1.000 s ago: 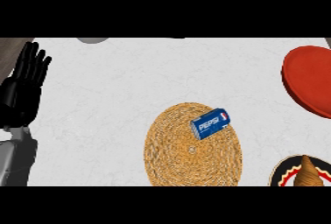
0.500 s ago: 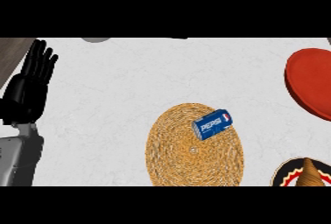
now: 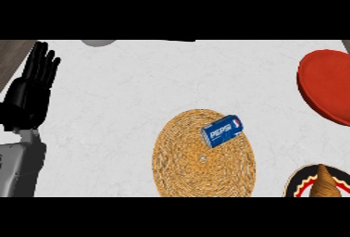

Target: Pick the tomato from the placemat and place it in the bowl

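Comparing this moment with the second before it, very little has changed: the left hand (image 3: 31,92) has drifted only a touch inward from the view's left edge, toward the placemat (image 3: 203,159), and nothing on the counter (image 3: 123,92) has moved. For the task that means no pick has begun, and I judge the work to be at its very start. No tomato shows anywhere. What lies on the placemat instead is a small blue pack with a Pepsi label (image 3: 222,131), resting tilted on the mat's upper right part, just inside its rim. If that is the thing to be moved, it is untouched and well apart from either hand. The red bowl (image 3: 328,88) sits up and to the right of the placemat, cut by the view's edge, with bare counter between the two. A black and red patterned thing with a tan cone (image 3: 318,183) shows just right of the placemat's lower part, and a grey shape (image 3: 99,42) lies far up and to the left of it, at the counter's far edge. The left hand stands well to the left of the placemat, its grey forearm (image 3: 21,166) rising from the lower edge, palm flat and fingers straight, held close together and pointing away from the robot, holding nothing; it looks to be resting, not reaching. The right hand shows nowhere. Given that the pack and the bowl both lie to the right side, the right hand seems the likelier one to make the pick.
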